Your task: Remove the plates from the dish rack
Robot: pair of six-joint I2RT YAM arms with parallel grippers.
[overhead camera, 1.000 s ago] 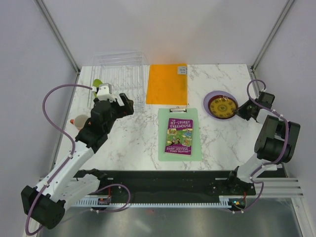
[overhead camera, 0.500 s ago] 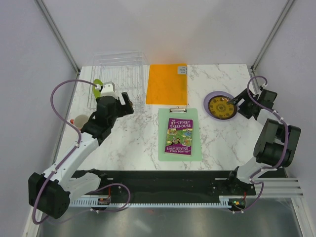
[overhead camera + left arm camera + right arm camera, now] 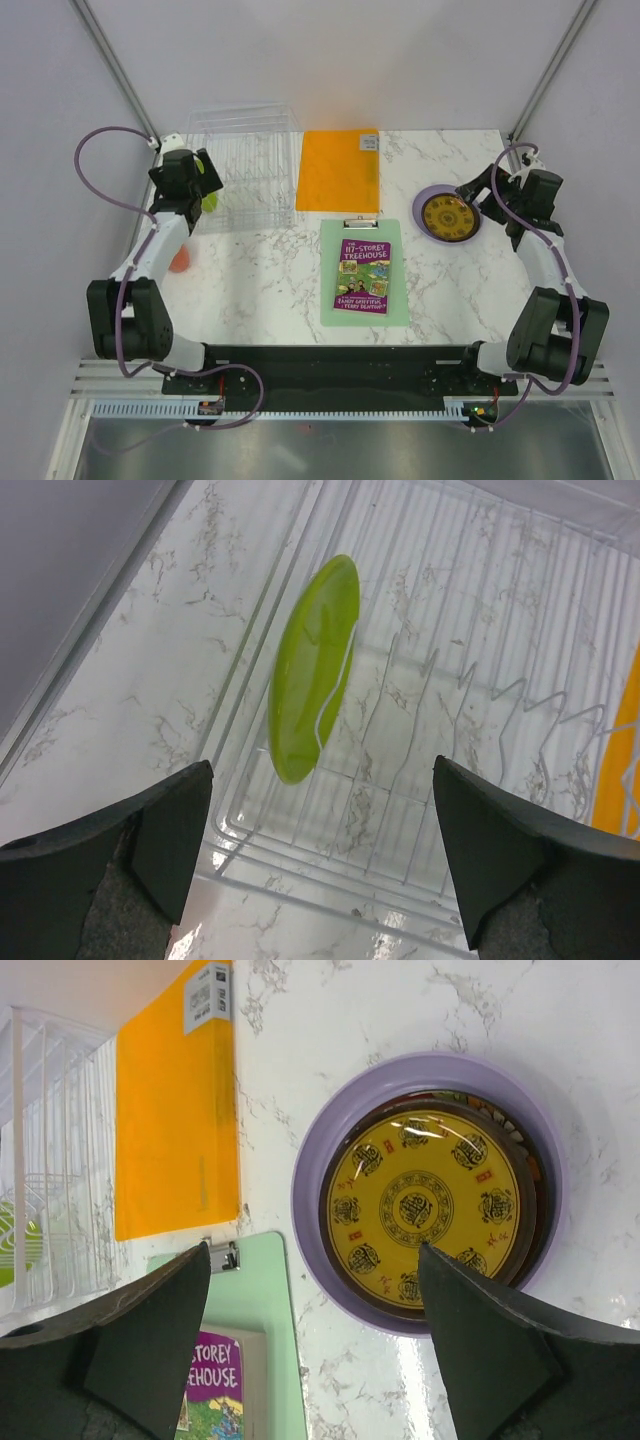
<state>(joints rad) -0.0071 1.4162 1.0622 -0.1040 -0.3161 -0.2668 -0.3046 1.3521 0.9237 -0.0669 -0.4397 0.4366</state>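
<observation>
The left arm has swung off the counter (image 3: 270, 280) in front of the dish rack (image 3: 250, 170) and reaches to the rack's left end. The left tool (image 3: 320, 815) is spread wide just over the lime green plate (image 3: 315, 670) standing there. The orange cup (image 3: 180, 262) now shows beside the forearm. The right tool (image 3: 315, 1260), closed a second ago at the stack's edge, is wide open and drawn back. The yellow plate (image 3: 425, 1205) lies flat on top, let go.

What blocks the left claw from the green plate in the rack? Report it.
Nothing visible. The left claw is open, the lime green plate ahead between its fingers, on edge in the dish rack; only the rack's thin wires sit around it.
</observation>
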